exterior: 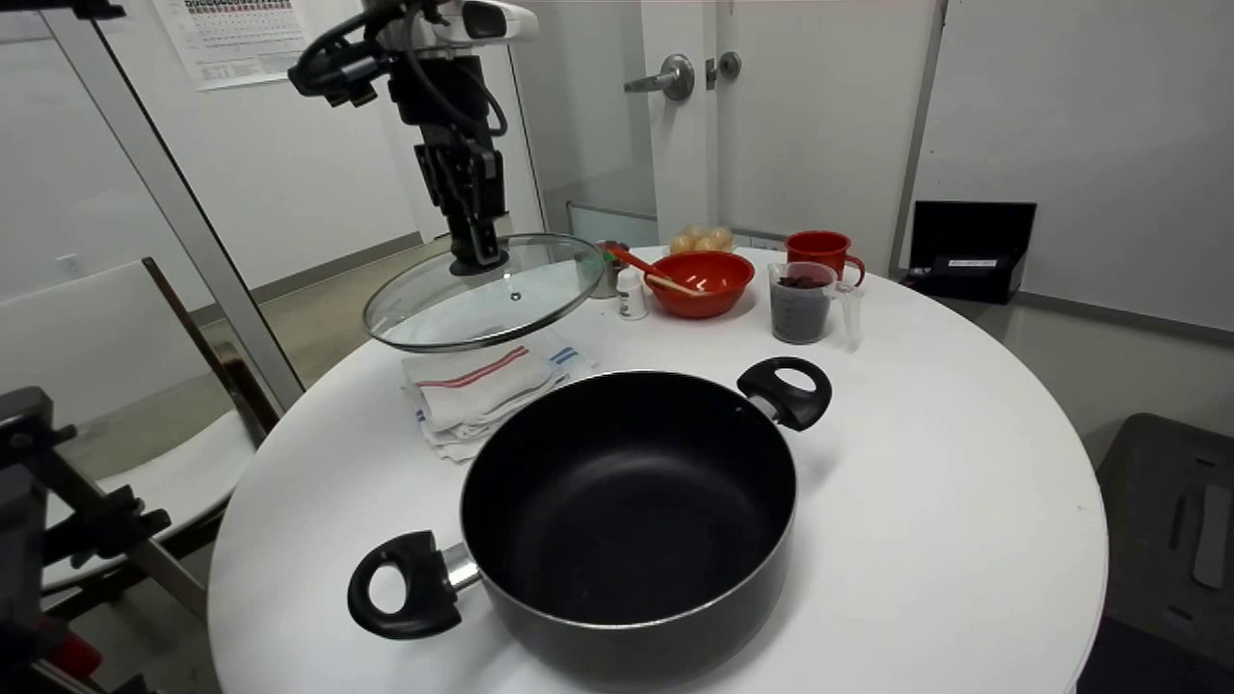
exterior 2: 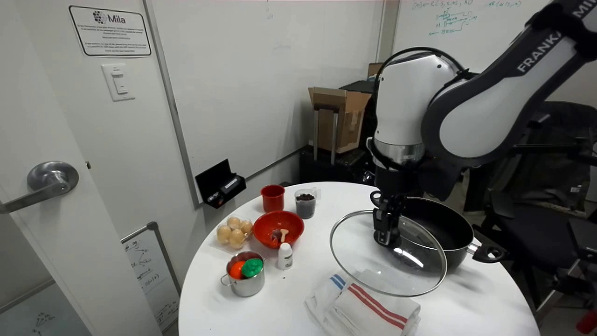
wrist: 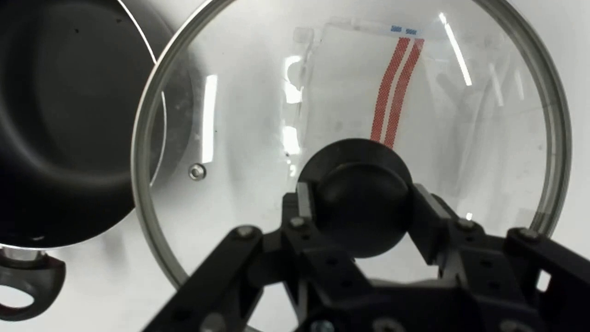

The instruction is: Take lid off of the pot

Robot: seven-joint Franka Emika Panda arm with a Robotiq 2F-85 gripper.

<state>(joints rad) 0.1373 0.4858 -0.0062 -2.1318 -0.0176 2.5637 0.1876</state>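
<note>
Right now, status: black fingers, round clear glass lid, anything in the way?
Fingers shut on black knob of clear glass lid. Lid held up, off wide black pot. Folded white striped cloth below; might hinder set-down there.

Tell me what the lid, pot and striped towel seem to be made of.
Lid: apparently clear glass, see-through with sharp glare; its shiny rim looks metal.
Pot: probably coated metal, with a smooth satin-black interior and bright edge.
Towel: woven cloth, perhaps cotton, matte with soft folds.
</note>
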